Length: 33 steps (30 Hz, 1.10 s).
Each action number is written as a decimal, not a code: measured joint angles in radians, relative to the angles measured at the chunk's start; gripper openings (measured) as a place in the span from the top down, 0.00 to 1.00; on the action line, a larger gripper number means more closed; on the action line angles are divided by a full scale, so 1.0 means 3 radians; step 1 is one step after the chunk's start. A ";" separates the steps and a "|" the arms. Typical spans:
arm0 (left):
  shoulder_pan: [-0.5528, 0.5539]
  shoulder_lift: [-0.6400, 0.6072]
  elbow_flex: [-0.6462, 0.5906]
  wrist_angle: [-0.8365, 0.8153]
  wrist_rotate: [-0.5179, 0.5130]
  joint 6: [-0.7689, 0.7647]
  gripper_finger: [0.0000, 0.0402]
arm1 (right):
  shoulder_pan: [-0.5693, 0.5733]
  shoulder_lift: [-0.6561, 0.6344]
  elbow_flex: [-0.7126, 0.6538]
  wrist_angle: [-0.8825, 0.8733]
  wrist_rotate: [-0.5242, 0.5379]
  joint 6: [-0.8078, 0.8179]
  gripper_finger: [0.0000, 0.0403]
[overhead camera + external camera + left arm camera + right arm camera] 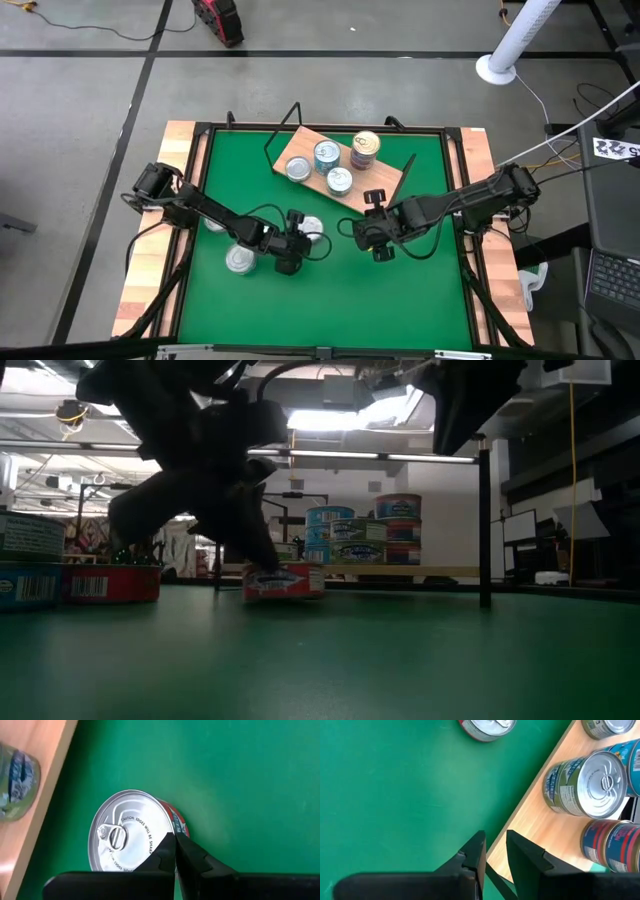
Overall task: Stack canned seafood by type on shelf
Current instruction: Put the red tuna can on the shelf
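Green table mat (400,290), white ribbed tube (520,35), red-black case (220,20) on grey floor.

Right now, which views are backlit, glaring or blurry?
Low view: backlit by ceiling lights, so the arms are silhouettes above the red-sided round tin. Left wrist view: the tin's shiny silver lid is evenly lit, its print readable; the blue-labelled tin at the picture's edge is blurred.

Tins (331,166) on shelf (300,147), apparently stacked

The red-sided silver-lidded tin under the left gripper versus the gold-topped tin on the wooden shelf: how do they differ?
The red-sided silver-lidded tin lies on the green mat; the gold-topped tin tops a stack on the wooden shelf. One lid is silver, one gold. Shut left gripper tips lie over the first; nothing touches the second. Both are round tins.
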 joint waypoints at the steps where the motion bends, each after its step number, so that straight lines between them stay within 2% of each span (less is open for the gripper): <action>1: 0.0000 0.0000 0.0002 0.0039 0.0004 0.0008 1.00 | 0.0000 0.0000 -0.0014 0.0000 0.0023 0.0000 0.80; 6: -0.0001 -0.0001 0.0003 0.0262 0.0126 0.0031 1.00 | -0.0001 0.0000 -0.0099 0.0029 0.0052 -0.0001 0.80; 15: 0.0000 -0.0006 0.0008 0.0706 0.0140 0.0212 1.00 | -0.0001 0.0000 -0.0154 0.0039 0.0073 -0.0004 0.80; 28: 0.0171 -0.0010 0.0016 0.1628 0.0180 0.0572 1.00 | -0.0003 -0.0006 -0.0153 0.0027 0.0075 -0.0108 0.80; 33: 0.0271 -0.0010 0.0129 0.1698 0.0286 0.0772 1.00 | -0.0003 -0.0007 -0.0151 0.0028 0.0076 -0.0192 0.80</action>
